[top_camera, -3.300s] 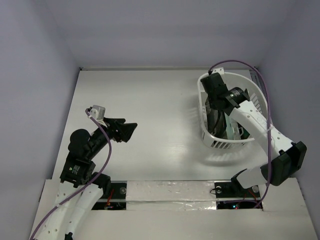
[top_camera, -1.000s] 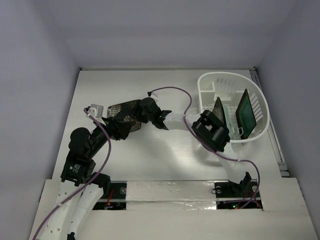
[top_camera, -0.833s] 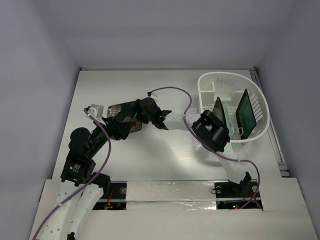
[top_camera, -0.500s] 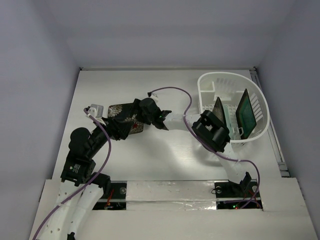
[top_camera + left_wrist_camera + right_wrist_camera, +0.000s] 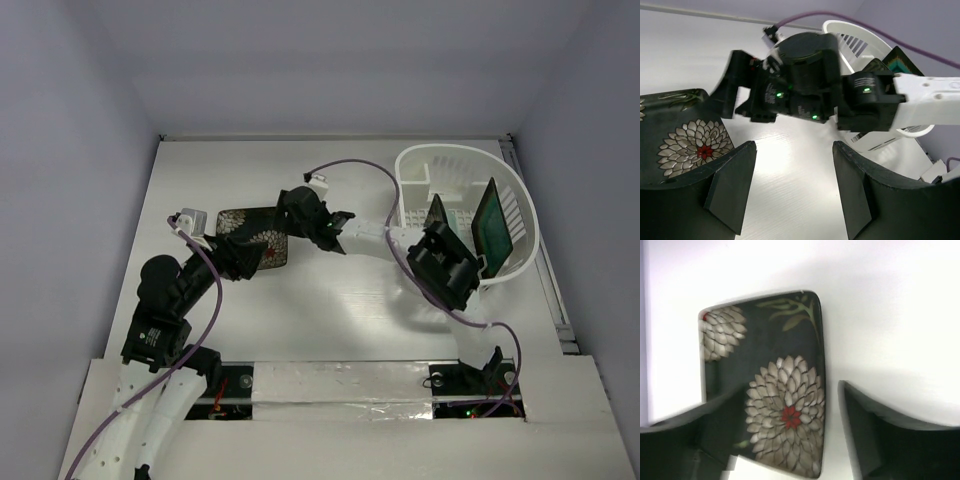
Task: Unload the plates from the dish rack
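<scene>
A white wood-grain surface (image 5: 330, 315) is lying between pale lavender walls (image 5: 330, 70); the black square flowered plate (image 5: 772, 385) is resting on it; left jaws and right jaws are standing apart, empty.

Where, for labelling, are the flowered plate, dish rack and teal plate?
flowered plate (image 5: 790, 415): right wrist view, red flower centre.
dish rack (image 5: 455, 149): top view, far rim.
teal plate (image 5: 493, 222): top view, teal face.
</scene>
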Motion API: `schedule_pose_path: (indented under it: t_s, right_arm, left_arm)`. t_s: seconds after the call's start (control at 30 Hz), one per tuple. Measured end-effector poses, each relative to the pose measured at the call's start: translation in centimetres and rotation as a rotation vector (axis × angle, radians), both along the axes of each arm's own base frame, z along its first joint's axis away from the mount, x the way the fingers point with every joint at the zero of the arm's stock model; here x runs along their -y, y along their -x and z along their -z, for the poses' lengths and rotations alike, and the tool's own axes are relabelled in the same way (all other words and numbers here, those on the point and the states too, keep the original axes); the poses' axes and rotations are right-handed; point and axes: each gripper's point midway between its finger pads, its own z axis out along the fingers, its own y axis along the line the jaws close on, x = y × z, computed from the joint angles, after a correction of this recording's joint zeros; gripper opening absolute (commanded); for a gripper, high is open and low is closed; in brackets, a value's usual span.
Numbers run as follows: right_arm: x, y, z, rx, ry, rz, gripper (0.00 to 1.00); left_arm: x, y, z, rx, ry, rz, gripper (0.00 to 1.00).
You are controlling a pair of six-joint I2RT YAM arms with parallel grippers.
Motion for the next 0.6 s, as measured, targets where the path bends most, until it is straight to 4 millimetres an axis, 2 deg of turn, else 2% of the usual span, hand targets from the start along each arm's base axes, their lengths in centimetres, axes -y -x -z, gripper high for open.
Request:
schedule_pose_path:
  t_s: [0.07, 0.1, 0.13, 0.2, 0.27, 0.37, 0.43, 0.5, 0.53, 0.57, 0.6]
  right_arm:
    - [0.9, 0.2, -1.9, 0.034, 0.011, 0.006, 0.34]
    - [1.7, 0.4, -3.3, 0.058, 0.015, 0.008, 0.04]
    - [2.5, 0.7, -4.8, 0.082, 0.023, 0.010, 0.00]
    - [4.0, 1.1, -8.7, 0.143, 0.014, 0.024, 0.00]
    - [5.9, 1.5, -13.5, 0.231, 0.016, 0.042, 0.00]
    - [9.9, 2.3, -20.5, 0.365, 0.047, 0.095, 0.00]
    - [13.3, 3.1, -23.7, 0.421, 0.101, 0.148, 0.00]
    - [16.7, 3.9, -25.0, 0.442, 0.174, 0.191, 0.02]
    - [18.4, 4.3, -25.2, 0.443, 0.217, 0.209, 0.06]
    - [19.9, 4.7, -25.0, 0.437, 0.256, 0.224, 0.14]
    - [21.8, 5.1, -24.6, 0.422, 0.306, 0.243, 0.42]
  left_arm:
    - [0.0, 0.0, 0.0, 0.000, 0.000, 0.000, 0.59]
    - [0.0, 0.0, 0.0, 0.000, 0.000, 0.000, 0.59]
    - [0.0, 0.0, 0.0, 0.000, 0.000, 0.000, 0.59]
    - [0.0, 0.0, 0.0, 0.000, 0.000, 0.000, 0.59]
    - [0.0, 0.0, 0.0, 0.000, 0.000, 0.000, 0.59]
    - [0.0, 0.0, 0.0, 0.000, 0.000, 0.000, 0.59]
    - [0.0, 0.0, 0.0, 0.000, 0.000, 0.000, 0.59]
    - [0.0, 0.0, 0.0, 0.000, 0.000, 0.000, 0.57]
    - [0.0, 0.0, 0.0, 0.000, 0.000, 0.000, 0.57]
    - [0.0, 0.0, 0.0, 0.000, 0.000, 0.000, 0.57]
    - [0.0, 0.0, 0.0, 0.000, 0.000, 0.000, 0.57]
